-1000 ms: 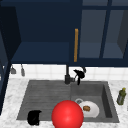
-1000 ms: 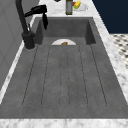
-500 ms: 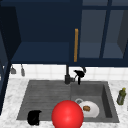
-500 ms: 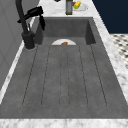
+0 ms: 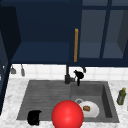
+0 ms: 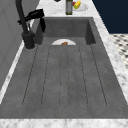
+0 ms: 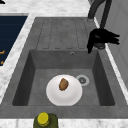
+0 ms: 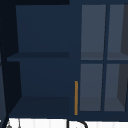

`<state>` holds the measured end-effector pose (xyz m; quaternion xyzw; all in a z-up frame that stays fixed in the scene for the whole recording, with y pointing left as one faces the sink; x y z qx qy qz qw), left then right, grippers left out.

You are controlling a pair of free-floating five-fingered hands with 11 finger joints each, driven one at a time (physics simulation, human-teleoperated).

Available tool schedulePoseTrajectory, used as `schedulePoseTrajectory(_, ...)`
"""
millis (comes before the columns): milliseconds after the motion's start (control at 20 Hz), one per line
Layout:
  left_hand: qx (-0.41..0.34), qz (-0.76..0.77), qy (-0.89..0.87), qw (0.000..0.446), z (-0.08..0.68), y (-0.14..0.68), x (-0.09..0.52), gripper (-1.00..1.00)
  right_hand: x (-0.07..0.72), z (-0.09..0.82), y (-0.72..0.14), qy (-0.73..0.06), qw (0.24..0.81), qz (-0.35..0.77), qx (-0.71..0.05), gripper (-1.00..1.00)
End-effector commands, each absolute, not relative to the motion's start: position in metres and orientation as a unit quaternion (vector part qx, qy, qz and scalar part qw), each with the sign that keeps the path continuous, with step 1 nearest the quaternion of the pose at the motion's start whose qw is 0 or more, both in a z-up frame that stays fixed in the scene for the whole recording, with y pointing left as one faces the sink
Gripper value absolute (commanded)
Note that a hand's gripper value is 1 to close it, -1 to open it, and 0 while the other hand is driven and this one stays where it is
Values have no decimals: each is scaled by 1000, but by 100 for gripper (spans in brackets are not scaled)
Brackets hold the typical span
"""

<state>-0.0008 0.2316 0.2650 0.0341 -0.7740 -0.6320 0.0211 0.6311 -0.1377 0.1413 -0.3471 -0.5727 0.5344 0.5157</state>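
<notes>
The black curved-spout tap [image 5: 67, 76] is set at the back rim of the dark grey stone sink [image 5: 45, 100], between the ribbed draining board [image 6: 65, 75] and the deep basin [image 7: 37, 75]. The right hand [image 5: 78, 74] is seen against this tap. In the left side view the hand [image 6: 36, 14] is held beside the stem above the tap's base. Its fingers [image 6: 23, 21] are stretched out straight toward the stem and the thumb is pointed down over the basin, so the hand is taken as open. In the right side view the hand [image 7: 101, 37] is laid across the tap [image 7: 106, 10], with the fingertips [image 7: 116, 37] reaching toward the wall.

A round white plate [image 7: 63, 91] is found on the basin floor below, with a small brown piece of food [image 7: 63, 84] on it. The plate is set just beside the round metal drain [image 7: 82, 80].

The left hand [image 5: 34, 117] is seen at the near left corner of the draining board, well apart from the tap. Whether its fingers are curled or straight cannot be told. A large glossy red ball [image 5: 67, 114] is shown just right of it at the sink's near edge.

An olive-green bottle with a yellow cap [image 5: 121, 96] is stood on the white marbled counter [image 5: 10, 100] right of the basin. A navy wall cabinet [image 8: 42, 55] with an orange bar handle [image 8: 76, 97] is hung above.
</notes>
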Motion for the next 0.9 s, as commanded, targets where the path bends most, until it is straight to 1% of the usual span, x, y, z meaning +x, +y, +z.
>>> schedulePoseTrajectory(0, 34, -632, -774, 21, 265, 232, -1, 0, 633, 126, -115, -536, 513, 567, -357, 100)
schedulePoseTrajectory(50, 34, -632, -774, 21, 265, 232, -1, 0, 629, 127, -111, -544, 500, 561, -373, 100)
schedulePoseTrajectory(300, 34, -632, -774, 21, 265, 232, -1, 0, 631, 131, -101, -545, 506, 529, -407, 100)
schedulePoseTrajectory(450, 34, -632, -774, 21, 265, 232, -1, 0, 630, 133, -100, -539, 489, 523, -443, 100)
schedulePoseTrajectory(650, 34, -632, -774, 21, 265, 232, -1, 0, 630, 143, -92, -504, 442, 564, -482, 100)
schedulePoseTrajectory(850, 34, -632, -774, 21, 265, 232, -1, 0, 644, 163, -77, -458, 380, 606, -528, 100)
